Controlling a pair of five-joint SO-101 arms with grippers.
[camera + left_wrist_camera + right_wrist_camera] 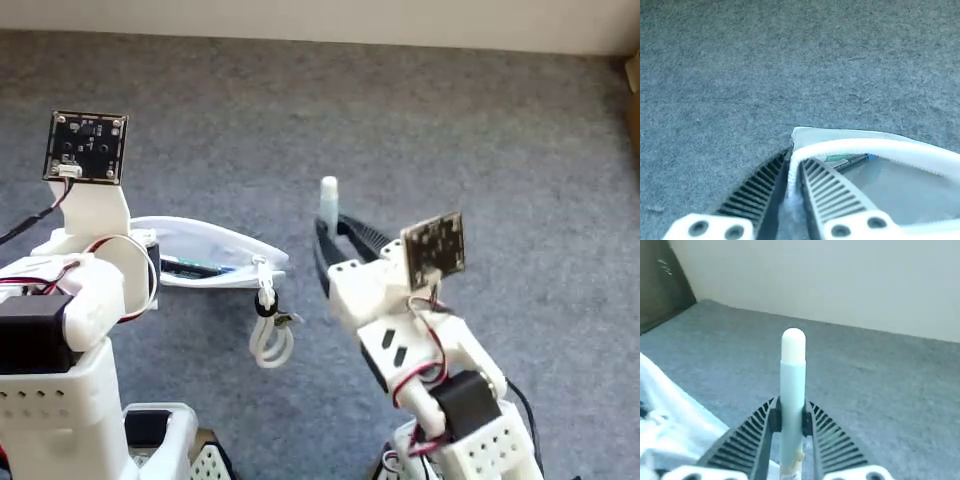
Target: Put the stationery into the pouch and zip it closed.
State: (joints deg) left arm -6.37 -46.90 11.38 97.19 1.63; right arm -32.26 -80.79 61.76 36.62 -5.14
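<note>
Left: left gripper, jaws pressed together on the pouch rim at the end nearest that arm. The white zip edge runs between the ribbed fingers. Judged purpose: to anchor the pouch and hold its mouth up, so it stays steady in the air when an item is pushed in.

Pouch: held up off the mat, long axis across the table, mouth gaping. A pen lies inside, seen through the opening, so at least one item is already stowed.

Pull: at the pouch's right end, with a white cord loop trailing toward the arm bases. The zip looks open along its length. Closing not yet begun.

Right: stick, pale barrel with a rounded white cap, pinched at mid-barrel by the right gripper, one jaw on each side. The cap points away from the wrist. The stick is just right of the pouch's right end and clear of it. It appears raised off the mat.

Judgement: the step in hand is carrying the stick to the mouth. The opening narrows toward the pull, so the stick probably needs turning along the pouch and entering nearer the held end. Risk: the cap catching the rim and dragging the pouch out of the left jaws
</note>
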